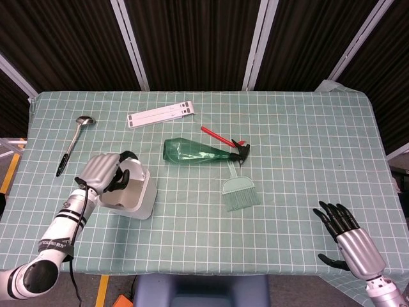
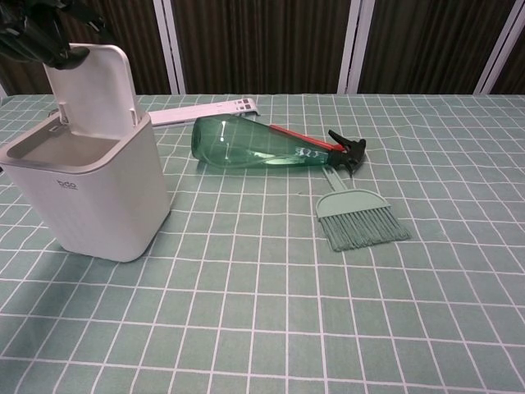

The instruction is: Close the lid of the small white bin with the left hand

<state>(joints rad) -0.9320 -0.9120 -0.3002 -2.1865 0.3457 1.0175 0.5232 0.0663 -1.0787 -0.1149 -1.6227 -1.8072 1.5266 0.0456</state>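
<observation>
Left hand [image 1: 104, 171], fingers curled, at upright lid [image 2: 92, 86] of small white bin [image 2: 97, 193]; contact unclear. Green spray bottle [image 1: 198, 151], brush [image 1: 239, 192] lie right. Right hand [image 1: 351, 241] idle, fingers spread.

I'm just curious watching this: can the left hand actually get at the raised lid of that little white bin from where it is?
Probably yes. The left hand is already at the top edge of the upright lid of the bin, with nothing between them.
</observation>
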